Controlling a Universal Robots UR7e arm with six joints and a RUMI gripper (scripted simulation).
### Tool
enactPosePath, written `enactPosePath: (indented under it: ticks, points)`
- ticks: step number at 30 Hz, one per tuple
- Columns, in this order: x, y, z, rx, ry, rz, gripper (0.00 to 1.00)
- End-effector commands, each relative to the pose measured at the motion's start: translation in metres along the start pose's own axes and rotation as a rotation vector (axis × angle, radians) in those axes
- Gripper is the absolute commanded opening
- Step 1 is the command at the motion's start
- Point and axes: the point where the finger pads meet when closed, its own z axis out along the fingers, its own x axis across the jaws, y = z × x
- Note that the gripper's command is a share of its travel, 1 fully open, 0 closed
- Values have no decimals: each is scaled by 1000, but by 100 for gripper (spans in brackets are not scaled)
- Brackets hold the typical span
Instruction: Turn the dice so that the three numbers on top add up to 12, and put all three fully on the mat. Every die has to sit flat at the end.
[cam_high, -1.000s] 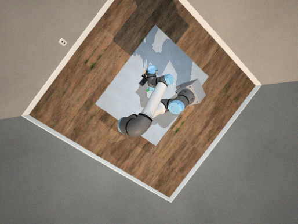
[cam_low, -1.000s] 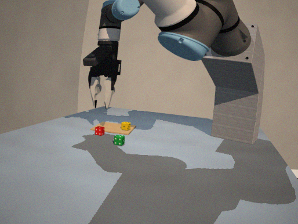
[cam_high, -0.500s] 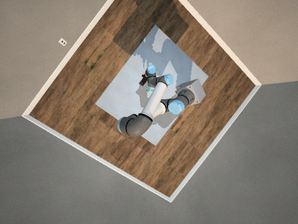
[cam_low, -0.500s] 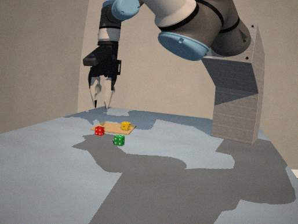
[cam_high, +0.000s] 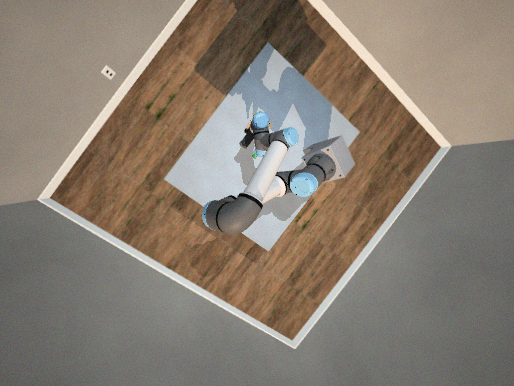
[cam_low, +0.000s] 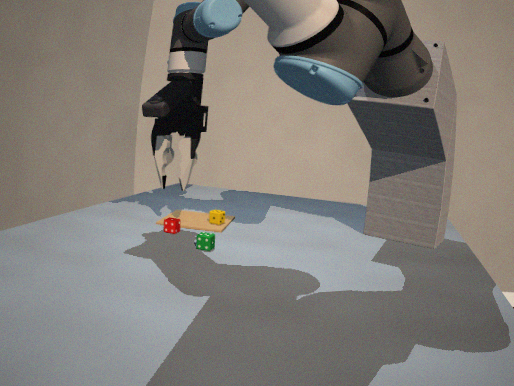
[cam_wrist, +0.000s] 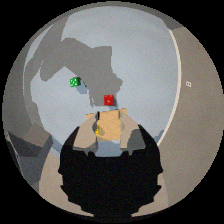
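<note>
Perhaps the claw, partly closed on nothing, would nudge the yellow die off the mat from its seven-o'clock part in the wrist view, if lowered carelessly.

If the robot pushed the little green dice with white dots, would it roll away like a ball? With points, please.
Probably not: the green dice (cam_high: 255, 155) (cam_low: 205, 242) (cam_wrist: 75, 82) has flat sides, so it would likely slide. A hard shove might tip it over, since it's as tall as it is wide.

Here's the pale blue counter, with a tan mat, a red die and a green die directly on it, the green well apart from the mat!
</note>
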Motion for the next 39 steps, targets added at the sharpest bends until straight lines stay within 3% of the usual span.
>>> enactPosePath:
  ticks: [1, 16, 39]
  points:
    - [-2, -1, 6, 2, -1, 3, 24]
    - [-2, -1, 30, 2, -1, 3, 24]
    - [-1, -1, 48, 2, -1, 3, 24]
